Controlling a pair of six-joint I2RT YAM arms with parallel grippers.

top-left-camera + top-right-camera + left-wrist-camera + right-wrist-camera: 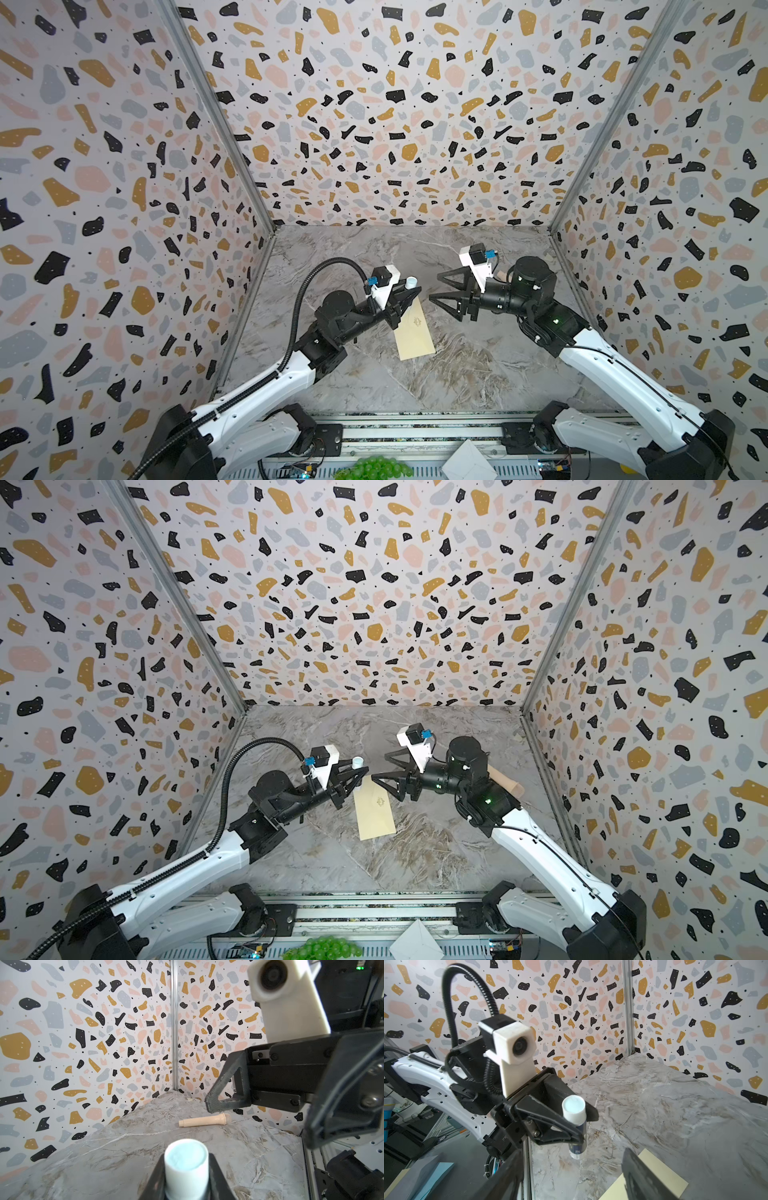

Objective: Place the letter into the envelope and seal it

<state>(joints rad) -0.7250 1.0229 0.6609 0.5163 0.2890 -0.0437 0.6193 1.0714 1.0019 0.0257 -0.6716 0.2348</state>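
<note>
The cream envelope (413, 332) (374, 808) lies flat on the marble table, emblem side up, with its far end under my left gripper's fingertips. My left gripper (409, 297) (186, 1178) is shut on an upright glue stick (411, 282) (186, 1165) (574, 1109) that has a white cap and a blue body. The stick's lower end hangs well above the table, beside the envelope's far end. My right gripper (434, 287) (379, 766) (571, 1167) stands open and empty, facing the left one above the envelope's far end (660, 1172). The letter shows in no view.
A wooden handle (204, 1120) (505, 781) lies on the table behind the right arm. At the front edge, past the rail, are green grapes (374, 467) and a white folded paper (467, 461). Patterned walls close in three sides.
</note>
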